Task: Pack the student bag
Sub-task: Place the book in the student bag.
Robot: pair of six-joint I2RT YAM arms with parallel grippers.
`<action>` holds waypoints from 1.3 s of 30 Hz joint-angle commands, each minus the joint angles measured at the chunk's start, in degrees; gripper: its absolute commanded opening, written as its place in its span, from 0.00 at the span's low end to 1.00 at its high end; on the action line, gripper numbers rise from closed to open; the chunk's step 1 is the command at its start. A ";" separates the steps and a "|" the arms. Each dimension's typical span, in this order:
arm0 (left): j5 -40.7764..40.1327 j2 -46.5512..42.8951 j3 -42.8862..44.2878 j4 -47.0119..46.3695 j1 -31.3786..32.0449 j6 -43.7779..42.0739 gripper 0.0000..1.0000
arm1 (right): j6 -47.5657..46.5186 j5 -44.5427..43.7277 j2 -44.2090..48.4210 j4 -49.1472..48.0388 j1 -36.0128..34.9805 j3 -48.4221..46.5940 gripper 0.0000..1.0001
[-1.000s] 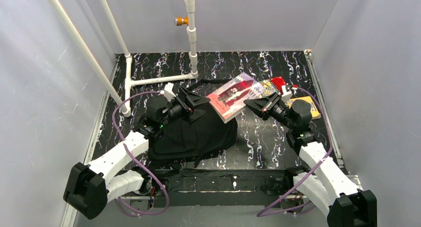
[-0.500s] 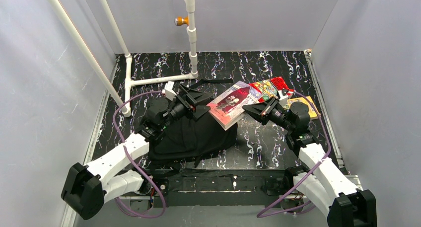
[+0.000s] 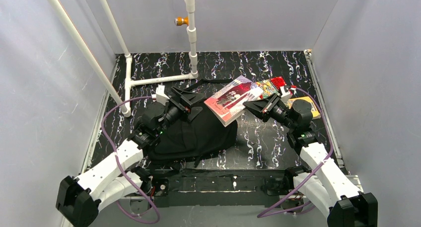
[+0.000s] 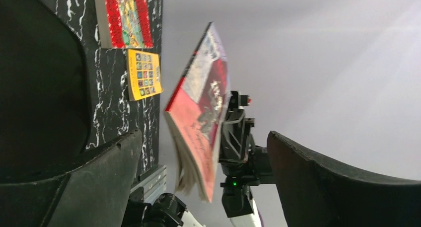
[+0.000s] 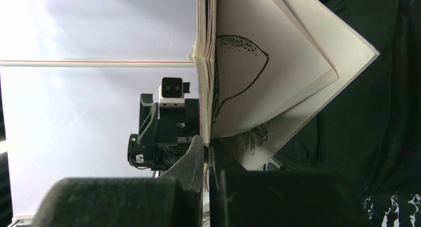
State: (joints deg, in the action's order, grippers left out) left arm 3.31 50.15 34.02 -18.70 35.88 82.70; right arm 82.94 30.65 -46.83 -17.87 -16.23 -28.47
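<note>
- A red-covered book (image 3: 230,99) is being clamped at one edge by the right gripper (image 3: 249,106), its jaws pressed together on the cover and pages.
- Ahead of those jaws, the book's loose pages are being fanned open in the right wrist view.
- The left gripper (image 3: 197,103) is being held with its jaws wide apart, facing the book's free end.
- The book is being held tilted in the air between the two grippers.
- The student bag (image 3: 198,135) is lying on the black marbled table (image 3: 278,142), directly beneath the left jaws and below the book.
- Behind the right gripper, a red-and-yellow patterned book (image 3: 270,85) and a yellow booklet (image 3: 309,102) are lying flat.
</note>
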 commanded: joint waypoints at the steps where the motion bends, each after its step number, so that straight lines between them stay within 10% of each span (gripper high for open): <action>1: 6.13 6.58 4.25 1.38 0.31 0.22 0.95 | -0.72 0.83 0.76 -2.08 0.01 -3.62 0.01; 7: 10.14 13.14 6.49 -8.08 2.44 0.32 0.85 | 0.15 1.42 1.32 -3.34 -0.03 -1.84 0.01; 20: 1.41 12.09 -1.31 -28.22 3.32 -0.04 0.02 | -1.85 4.79 6.86 -2.22 -0.03 3.60 0.03; 29: -2.52 11.22 -1.03 -27.82 2.34 3.68 0.00 | -25.09 -3.03 12.24 31.84 -0.03 -3.56 0.63; 39: 7.18 11.11 2.45 -10.63 -2.24 11.09 0.00 | -40.48 -4.28 8.86 37.65 -0.03 -10.87 0.87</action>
State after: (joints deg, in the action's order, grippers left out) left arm 5.91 62.92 33.74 -33.71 34.87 90.30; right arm 48.14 25.63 -38.74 20.80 -16.25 -36.40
